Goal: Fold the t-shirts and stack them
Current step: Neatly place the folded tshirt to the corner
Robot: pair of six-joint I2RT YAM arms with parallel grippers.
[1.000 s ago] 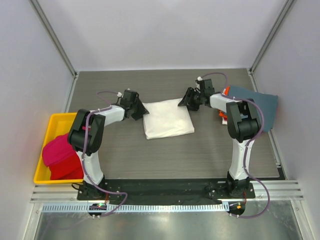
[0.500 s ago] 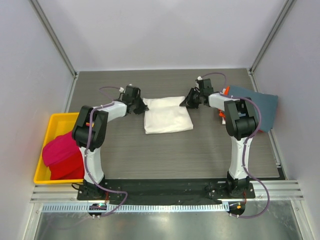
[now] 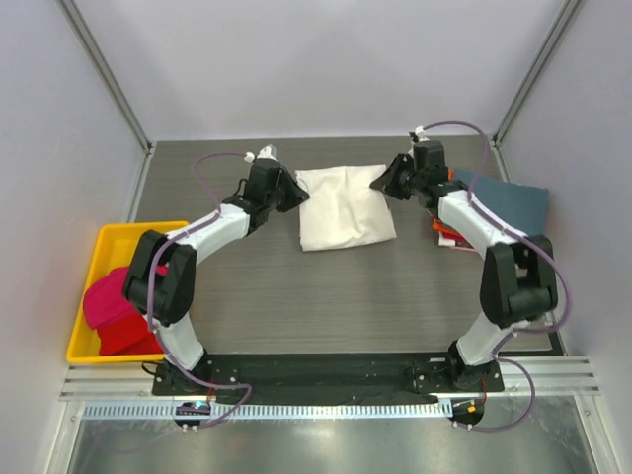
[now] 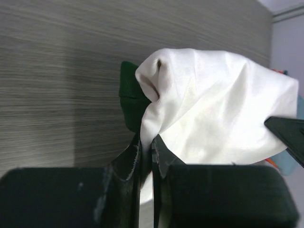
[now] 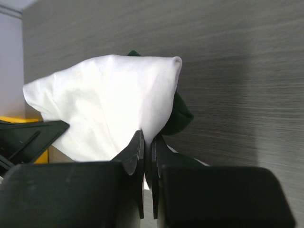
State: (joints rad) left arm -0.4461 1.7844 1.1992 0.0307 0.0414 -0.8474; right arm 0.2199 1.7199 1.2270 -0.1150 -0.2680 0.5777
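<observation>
The left gripper (image 3: 293,188) and right gripper (image 3: 381,185) each clamp a far corner of the cream-white t-shirt (image 3: 346,209), which trails toward the table's (image 3: 326,296) near edge.

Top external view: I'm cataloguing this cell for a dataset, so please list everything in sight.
table: one, dark grey wood-grain
cream-white t-shirt: one, dark green trim, folded, far middle
slate-blue t-shirt: one, right edge
orange t-shirt: one, peeking out beside the slate-blue one
plastic bin: one, yellow, near left
red and magenta t-shirts: heap, count unclear, in the bin
left gripper: one, black, shut on the cream-white t-shirt's far-left corner
right gripper: one, black, shut on its far-right corner
</observation>
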